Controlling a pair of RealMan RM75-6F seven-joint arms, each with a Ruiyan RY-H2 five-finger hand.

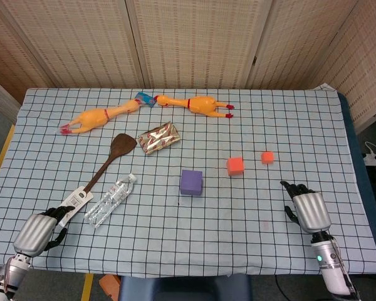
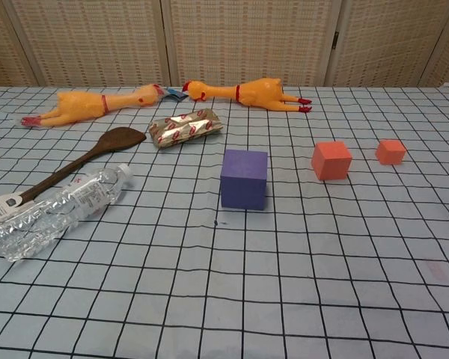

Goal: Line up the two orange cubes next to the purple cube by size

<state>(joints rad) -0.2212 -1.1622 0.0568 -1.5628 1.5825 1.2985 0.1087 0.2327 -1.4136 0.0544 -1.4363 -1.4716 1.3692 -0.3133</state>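
The purple cube (image 1: 191, 182) (image 2: 244, 178) stands near the table's middle. To its right sits the larger orange cube (image 1: 235, 165) (image 2: 331, 160), a gap apart, and further right the smaller orange cube (image 1: 267, 157) (image 2: 391, 151). My right hand (image 1: 308, 207) hovers at the front right, well short of the small cube, fingers apart and holding nothing. At the front left corner my left hand (image 1: 37, 231) hovers beside the spatula's tag, also holding nothing. The chest view shows only a dark fingertip at its right edge.
A clear water bottle (image 1: 111, 200) (image 2: 56, 209) and a brown wooden spatula (image 1: 106, 163) (image 2: 82, 161) lie left of the purple cube. A foil packet (image 1: 158, 137) (image 2: 185, 127) and two rubber chickens (image 1: 100, 117) (image 1: 197, 103) lie at the back.
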